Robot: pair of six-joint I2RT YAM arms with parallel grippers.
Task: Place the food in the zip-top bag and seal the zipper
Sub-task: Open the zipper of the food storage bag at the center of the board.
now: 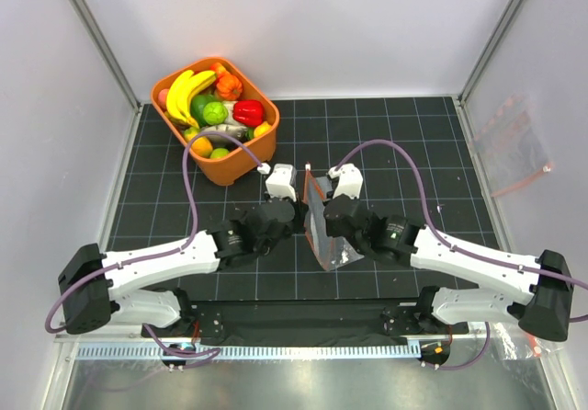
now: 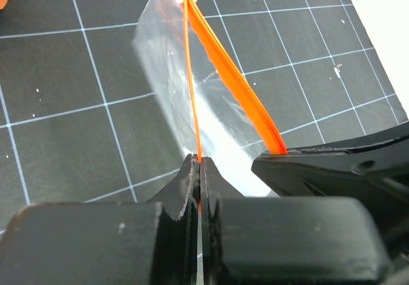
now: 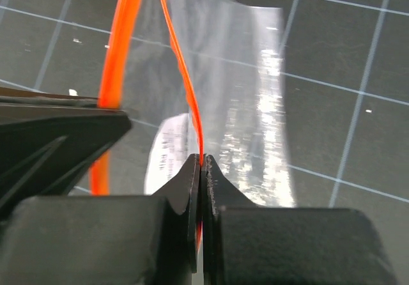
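Left fingers and right fingers each pinch one zipper strip; zip-top bag open.

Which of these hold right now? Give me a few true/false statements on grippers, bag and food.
1. The left gripper is shut on one lip of the zipper. True.
2. The right gripper hangs open above the bag. False: it is shut on the zipper's other lip.
3. The zip-top bag is sealed. False: the two orange lips stand apart along most of the mouth and meet only at the two ends.
4. The food lies in the orange tub. True.
5. A banana is inside the bag. False: the wrist views show only clear plastic with no food in it.
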